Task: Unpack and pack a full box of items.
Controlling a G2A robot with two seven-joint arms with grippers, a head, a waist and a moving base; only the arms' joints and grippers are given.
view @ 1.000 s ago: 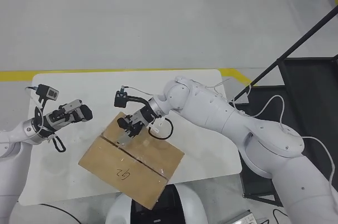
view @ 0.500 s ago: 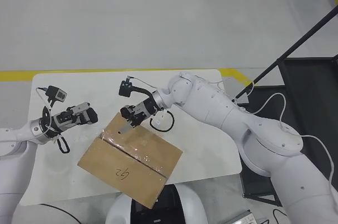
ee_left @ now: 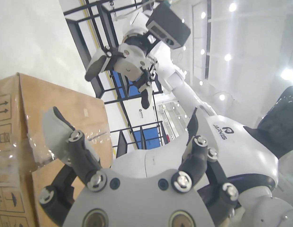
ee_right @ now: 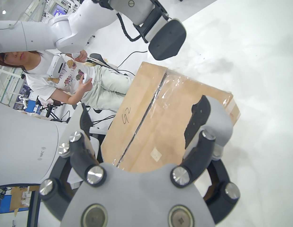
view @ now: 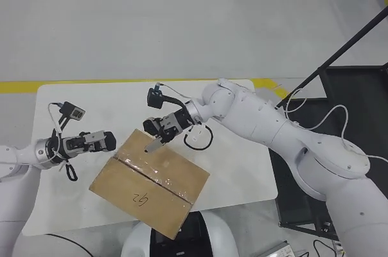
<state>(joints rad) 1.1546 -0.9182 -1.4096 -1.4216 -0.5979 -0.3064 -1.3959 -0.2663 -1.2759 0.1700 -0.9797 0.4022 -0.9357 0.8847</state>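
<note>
**Both sets of fingers open around the far corner of a sealed box**

The cardboard box (view: 149, 183) stands on the white table (view: 91, 99), toward the 6 o'clock side. It is turned at an angle, so one corner points to 12 o'clock. In the top view its nearest corner reaches past the table's near edge. Its flaps are shut. Clear tape (ee_right: 148, 112) runs along the centre seam and wrinkles over the far corner, and there is a handwritten mark on the lid.

The left gripper (view: 107, 141) is at about 10 o'clock from the box, just beside that far corner and level with its upper edge. Its fingers (ee_left: 57, 128) are spread wide with nothing between them. One pad lies close to the taped edge, but I cannot tell whether it touches.

The right gripper (view: 157, 132) is at about 12 o'clock from the box, over the same far corner and pointing mostly level toward the left gripper. Its fingers (ee_right: 203, 116) are also spread apart and hold nothing. From the left wrist view it hangs clear of the cardboard.

The two grippers face each other across the corner, near one another but apart. A black metal frame (view: 348, 83) stands off the table at 3 o'clock.
</note>
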